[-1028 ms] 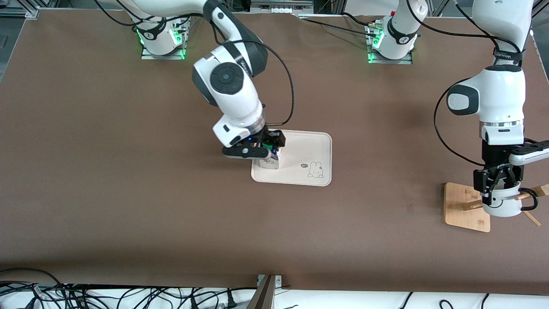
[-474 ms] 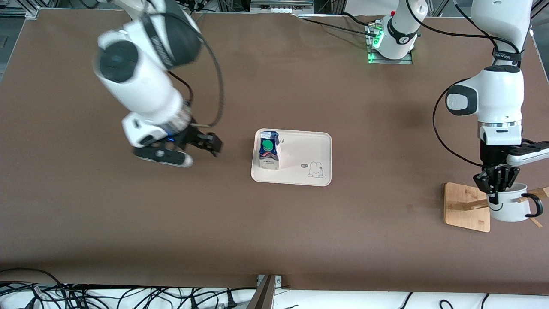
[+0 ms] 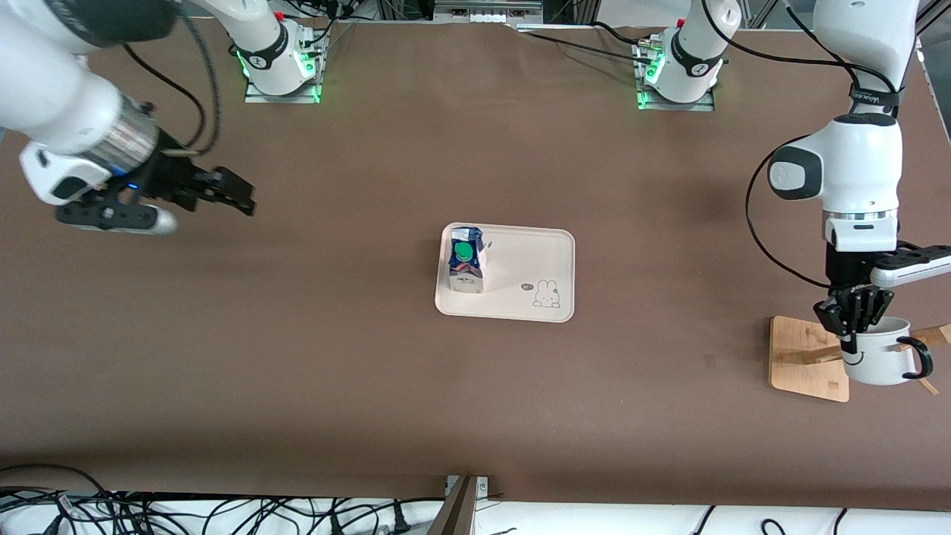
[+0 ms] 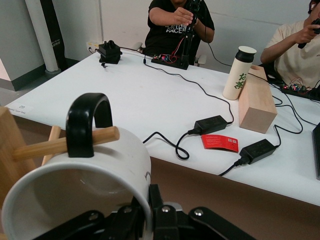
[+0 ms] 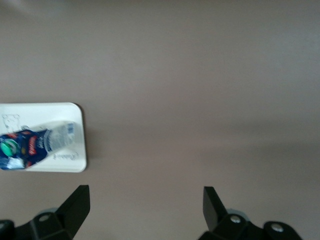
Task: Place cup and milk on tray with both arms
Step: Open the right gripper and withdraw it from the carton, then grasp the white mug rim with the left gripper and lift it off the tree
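One brown table (image 3: 475,386) carries everything. Two white arms stand at it. The right arm reaches out over bare table toward its own end, and the right gripper (image 3: 223,195) hangs there with its two fingers (image 5: 75,205) spread wide apart and holding nothing. The left arm stands at its own end of the table, and the left gripper (image 3: 854,316) is clamped together on the rim of the cup (image 3: 880,353).

One tray (image 3: 535,260) lies flat near the middle of the table, well apart from both grippers. One wooden rack (image 3: 802,357) sits toward the left arm's end, nearer the front camera than the tray.

One milk (image 3: 466,264) stands upright on the tray, at the tray's end toward the right arm, green cap up. The one cup is at the rack, tipped on its side with its mouth toward the gripper; in the left wrist view its black handle (image 4: 87,122) is looped around one wooden peg (image 4: 65,144) of the rack.
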You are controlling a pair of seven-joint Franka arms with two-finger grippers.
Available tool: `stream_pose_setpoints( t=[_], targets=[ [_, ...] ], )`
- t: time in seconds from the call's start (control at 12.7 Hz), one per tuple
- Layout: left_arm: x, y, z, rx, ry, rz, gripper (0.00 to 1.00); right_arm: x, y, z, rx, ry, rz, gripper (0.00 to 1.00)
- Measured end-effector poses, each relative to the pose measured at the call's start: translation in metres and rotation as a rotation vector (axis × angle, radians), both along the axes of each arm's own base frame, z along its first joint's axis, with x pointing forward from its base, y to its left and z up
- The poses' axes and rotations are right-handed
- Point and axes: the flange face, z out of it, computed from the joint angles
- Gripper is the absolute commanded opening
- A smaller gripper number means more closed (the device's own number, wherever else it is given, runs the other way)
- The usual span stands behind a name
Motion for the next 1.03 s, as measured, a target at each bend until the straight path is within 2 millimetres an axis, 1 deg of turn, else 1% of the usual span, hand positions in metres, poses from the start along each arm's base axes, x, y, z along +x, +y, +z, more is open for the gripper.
stream_pose_setpoints(
  t=[0.08, 0.16, 0.32, 0.47, 0.63, 0.87, 1.03],
  targets=[
    [0.001, -0.006, 0.002, -0.005, -0.006, -0.007, 0.00, -0.006, -0.019, 0.001, -0.005, -0.003, 0.031, 1.00],
    [0.001, -0.013, 0.005, -0.014, -0.012, -0.011, 0.00, -0.012, -0.034, 0.003, -0.021, -0.006, 0.062, 1.00],
    [0.000, -0.026, 0.011, -0.050, -0.024, -0.007, 0.00, -0.020, -0.050, 0.008, -0.067, -0.009, 0.109, 1.00],
    [-0.002, -0.044, 0.013, -0.096, -0.030, -0.003, 0.00, -0.023, -0.055, 0.012, -0.103, -0.018, 0.137, 1.00],
    [-0.002, -0.062, 0.015, -0.102, -0.032, -0.032, 0.00, -0.022, -0.055, 0.012, -0.128, -0.021, 0.149, 1.00],
    [-0.002, -0.067, 0.020, -0.043, -0.003, -0.096, 0.00, -0.022, -0.055, 0.011, -0.132, -0.020, 0.152, 1.00],
    [-0.002, -0.077, 0.017, -0.054, 0.061, -0.138, 0.00, -0.021, -0.056, 0.013, -0.134, -0.027, 0.151, 1.00]
  ],
)
